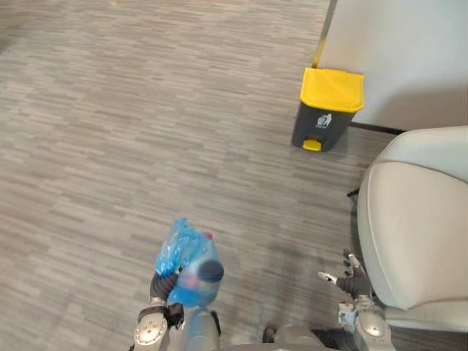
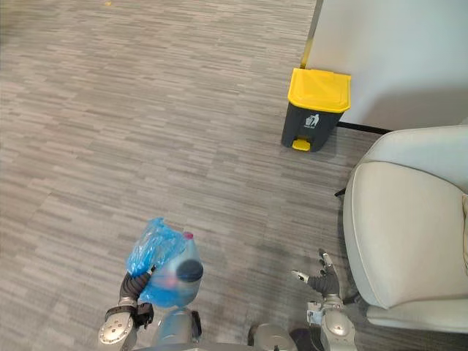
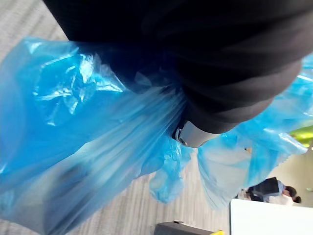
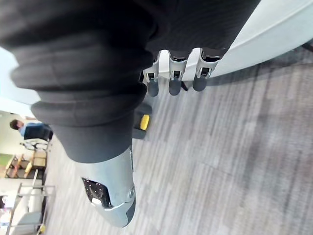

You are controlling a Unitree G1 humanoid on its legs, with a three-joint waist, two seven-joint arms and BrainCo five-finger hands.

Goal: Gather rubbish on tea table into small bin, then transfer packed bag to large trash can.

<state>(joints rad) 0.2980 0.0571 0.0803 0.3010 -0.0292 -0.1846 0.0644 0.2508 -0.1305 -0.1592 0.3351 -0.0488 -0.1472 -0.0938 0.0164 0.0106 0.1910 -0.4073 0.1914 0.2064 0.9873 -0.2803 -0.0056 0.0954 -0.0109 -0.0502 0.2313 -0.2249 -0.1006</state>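
Grey carpet floor (image 1: 110,146) runs ahead to the yellow-lidded large trash can (image 1: 329,110), lid down, well apart from the robot. Gathering looks done: the packed blue bag (image 1: 183,252) is bunched in the curled left hand (image 1: 164,282). The right hand (image 1: 351,276) is spread, empty. Carrying and dropping remain.

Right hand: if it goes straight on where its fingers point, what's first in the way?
Looks free over bare floor; the right hand would pass beside the armchair. Farther on, roughly in line, stands the yellow-lidded trash can, though depth is unclear.
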